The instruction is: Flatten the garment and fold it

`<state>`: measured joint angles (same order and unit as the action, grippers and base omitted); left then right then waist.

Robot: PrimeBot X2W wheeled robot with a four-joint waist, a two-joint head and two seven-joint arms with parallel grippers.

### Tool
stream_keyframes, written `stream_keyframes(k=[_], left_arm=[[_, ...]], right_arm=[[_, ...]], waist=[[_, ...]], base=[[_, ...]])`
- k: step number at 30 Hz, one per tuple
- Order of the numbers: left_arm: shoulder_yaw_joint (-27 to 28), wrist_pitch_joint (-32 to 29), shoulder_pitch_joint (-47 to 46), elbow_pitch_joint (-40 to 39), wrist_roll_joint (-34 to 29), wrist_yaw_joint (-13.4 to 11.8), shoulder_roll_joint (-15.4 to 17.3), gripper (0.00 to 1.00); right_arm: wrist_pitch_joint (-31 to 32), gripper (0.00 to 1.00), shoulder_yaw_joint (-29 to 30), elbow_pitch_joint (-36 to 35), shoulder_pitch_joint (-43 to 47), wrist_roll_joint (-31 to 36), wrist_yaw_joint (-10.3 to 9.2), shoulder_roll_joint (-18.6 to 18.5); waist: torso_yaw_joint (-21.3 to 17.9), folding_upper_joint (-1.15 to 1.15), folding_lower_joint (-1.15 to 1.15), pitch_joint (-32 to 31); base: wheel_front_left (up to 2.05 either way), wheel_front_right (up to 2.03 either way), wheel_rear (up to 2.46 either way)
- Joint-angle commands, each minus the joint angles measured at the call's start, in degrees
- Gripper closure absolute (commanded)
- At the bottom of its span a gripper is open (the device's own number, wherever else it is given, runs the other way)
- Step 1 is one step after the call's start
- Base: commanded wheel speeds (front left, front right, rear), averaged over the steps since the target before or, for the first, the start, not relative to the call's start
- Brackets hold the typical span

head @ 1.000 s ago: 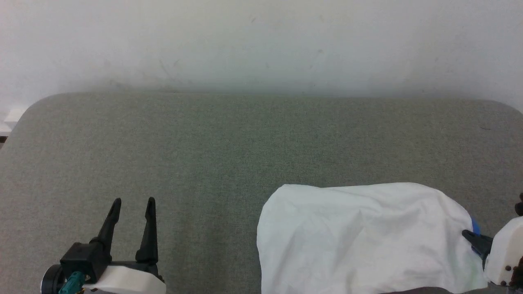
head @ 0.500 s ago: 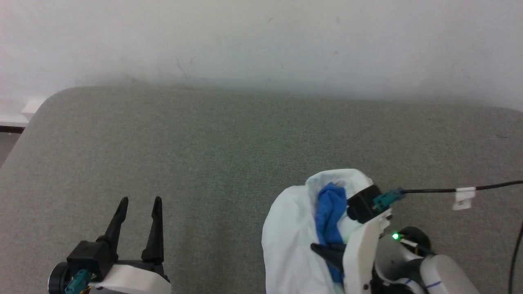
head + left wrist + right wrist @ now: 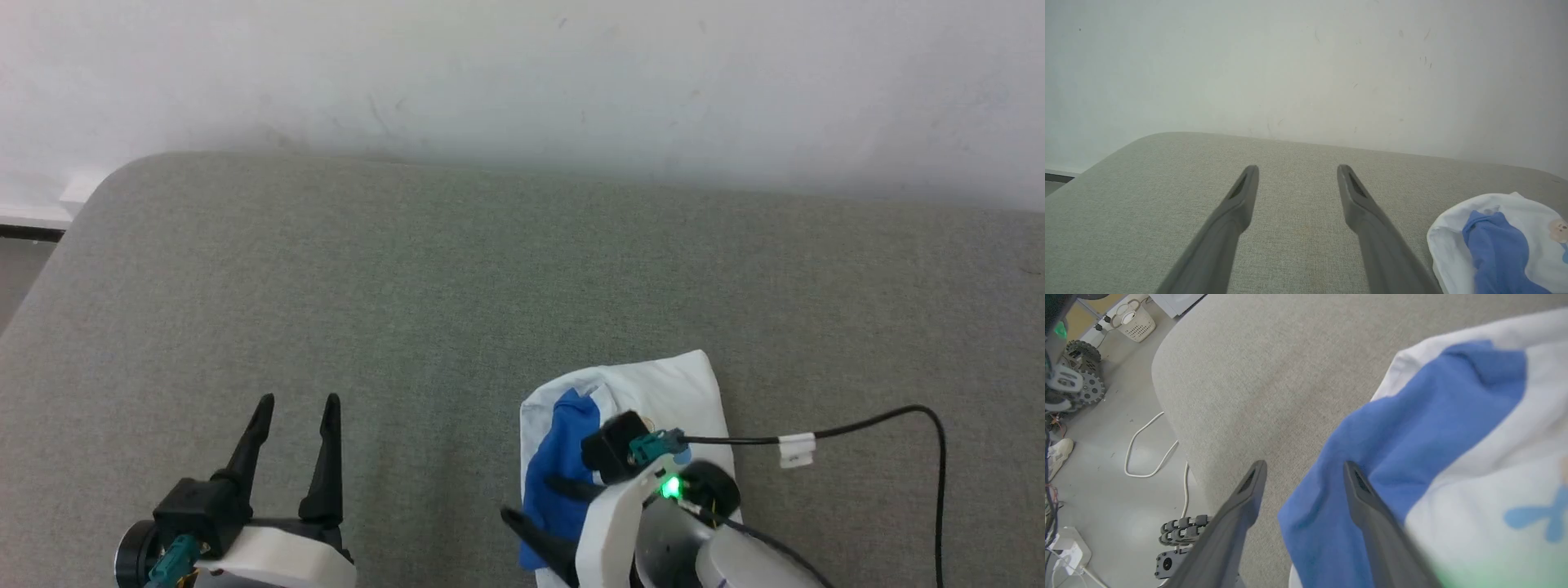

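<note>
The garment (image 3: pixel 669 388) lies folded in a compact bundle near the front edge of the grey table (image 3: pixel 408 278), white body below and a bright blue sleeve (image 3: pixel 559 457) draped on top at its left side. My right gripper (image 3: pixel 525 498) hovers over that left edge, jaws open, with the sleeve's edge (image 3: pixel 1412 416) under and between the fingers and nothing gripped (image 3: pixel 1304 467). My left gripper (image 3: pixel 298 402) stands open over bare table well to the left of the garment (image 3: pixel 1494 232), nothing between its fingers (image 3: pixel 1297 171).
A black cable (image 3: pixel 857 425) with a white tag loops over the table right of the garment. A white wall rises behind the table. Past the table's rounded corner lie floor cables (image 3: pixel 1147 449), a white basket (image 3: pixel 1133 318) and a shoe (image 3: pixel 1057 453).
My right gripper carried the garment's right side over to the left, doubling it into a narrower bundle with the blue sleeve on top, then opened. The head view shifted slightly.
</note>
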<state>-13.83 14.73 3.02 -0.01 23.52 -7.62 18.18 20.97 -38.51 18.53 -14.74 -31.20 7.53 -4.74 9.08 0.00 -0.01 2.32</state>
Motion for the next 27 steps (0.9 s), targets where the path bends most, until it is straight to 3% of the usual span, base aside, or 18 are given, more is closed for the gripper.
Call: stream_keyframes(k=[1, 6, 12, 20, 27], left_arm=[[0.2, 0.3, -0.9, 0.2, -0.6, 0.2, -0.3, 0.0], [1.0, 0.3, -0.7, 1.0, -0.8, 0.1, -0.8, 0.0], [2.7, 0.3, 0.0, 2.6, -0.4, -1.1, -1.2, 0.0], [4.7, 0.3, 1.0, 2.4, -0.1, -1.9, -1.4, 0.0], [5.1, 0.3, 1.1, 2.2, -0.3, -1.4, -1.4, 0.0]], right_arm=[[-1.8, 0.0, -0.4, -0.6, -1.6, 0.7, -0.04, -0.5], [-15.6, 0.0, 1.8, -6.1, -2.2, 6.5, -0.04, -3.2], [-24.6, 0.0, 17.9, -12.7, 4.6, 17.8, -0.04, -1.8], [-24.4, 0.0, 37.9, -21.1, 15.3, 23.5, -0.04, 0.5], [-21.6, 0.0, 47.7, -25.2, 20.4, 24.6, -0.04, 1.5]], waist=[[-0.3, 0.0, 0.01, 0.2], [-1.6, 0.0, 0.01, -0.5], [-3.6, 0.0, 0.01, -2.0], [-6.0, 0.0, 0.01, -2.4], [-7.5, 0.0, 0.01, -1.5]], base=[[0.0, 0.0, 0.0], [0.0, 0.0, 0.0], [0.0, 0.0, 0.0], [0.0, 0.0, 0.0], [0.0, 0.0, 0.0]])
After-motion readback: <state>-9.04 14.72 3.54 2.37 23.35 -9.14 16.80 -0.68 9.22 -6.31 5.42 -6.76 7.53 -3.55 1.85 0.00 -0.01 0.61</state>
